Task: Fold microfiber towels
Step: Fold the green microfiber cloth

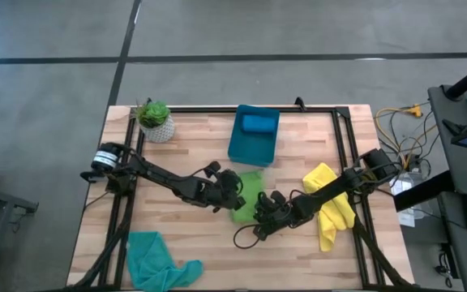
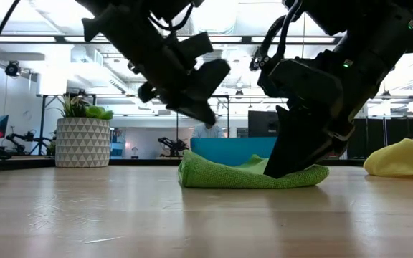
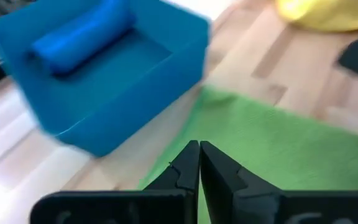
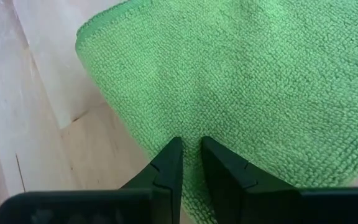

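A lime green towel (image 1: 248, 193) lies folded on the table's middle, flat on the wood (image 2: 235, 175). My right gripper (image 4: 191, 144) comes in from the right and is shut on the towel's near edge (image 1: 259, 212). My left gripper (image 3: 199, 145) hangs shut and empty just above the towel's left part (image 2: 208, 115), touching nothing. A blue towel (image 1: 258, 123) lies rolled inside the blue bin (image 1: 242, 150) beyond the green one. The yellow towel (image 1: 331, 207) sits bunched at the right. The teal towel (image 1: 156, 259) lies crumpled at the near left. My right gripper pinches the green towel's edge (image 4: 194, 163) between its two fingertips; one layer or several, I cannot tell. The fingers (image 2: 285, 161) slant down from the table's right side. The towel lies slack on the table, not lifted.
A potted plant (image 1: 155, 120) in a white patterned pot stands at the far left corner. A black frame (image 1: 340, 138) runs along the table's far and side edges. Bare wood lies at the near middle, between the teal and yellow towels.
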Controlling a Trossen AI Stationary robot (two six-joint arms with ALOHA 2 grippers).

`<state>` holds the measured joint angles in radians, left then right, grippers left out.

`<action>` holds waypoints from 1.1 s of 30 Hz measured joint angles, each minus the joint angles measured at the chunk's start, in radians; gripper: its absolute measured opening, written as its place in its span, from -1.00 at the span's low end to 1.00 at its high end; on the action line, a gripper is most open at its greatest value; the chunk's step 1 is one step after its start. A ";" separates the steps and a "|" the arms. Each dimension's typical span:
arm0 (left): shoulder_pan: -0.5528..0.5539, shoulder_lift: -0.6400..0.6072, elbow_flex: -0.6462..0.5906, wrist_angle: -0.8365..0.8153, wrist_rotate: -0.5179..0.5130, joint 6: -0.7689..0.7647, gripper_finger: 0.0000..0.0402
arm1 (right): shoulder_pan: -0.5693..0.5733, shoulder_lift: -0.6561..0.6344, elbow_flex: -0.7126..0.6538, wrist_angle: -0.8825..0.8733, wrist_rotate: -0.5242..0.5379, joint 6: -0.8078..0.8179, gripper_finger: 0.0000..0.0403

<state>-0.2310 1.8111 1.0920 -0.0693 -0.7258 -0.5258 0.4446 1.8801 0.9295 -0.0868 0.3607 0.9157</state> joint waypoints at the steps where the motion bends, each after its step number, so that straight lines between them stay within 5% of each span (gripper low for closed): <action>1: -0.001 0.002 0.000 0.030 0.020 0.023 -1.00 | 0.000 0.000 0.000 0.000 0.000 0.000 -0.71; 9: 0.036 0.107 0.001 -0.014 0.238 0.037 -1.00 | 0.000 0.000 0.000 0.002 0.000 0.001 -0.71; 16: 0.054 0.043 -0.003 -0.372 0.019 -0.154 -1.00 | 0.000 -0.001 0.000 0.005 -0.014 0.001 -0.71; 23: 0.047 -0.087 -0.011 -0.397 -0.021 -0.114 -1.00 | 0.008 -0.064 0.013 -0.005 -0.059 -0.045 -0.71; 27: 0.040 -0.118 -0.033 -0.303 0.161 0.066 -1.00 | 0.015 -0.163 0.027 0.015 -0.036 -0.110 -0.71; 33: 0.033 -0.100 -0.132 0.176 0.624 0.268 -1.00 | 0.002 -0.272 0.021 -0.038 0.061 -0.134 -0.71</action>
<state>-0.1982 1.7110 0.9597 0.1069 -0.1020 -0.2580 0.4468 1.6084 0.9504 -0.1252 0.4215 0.7820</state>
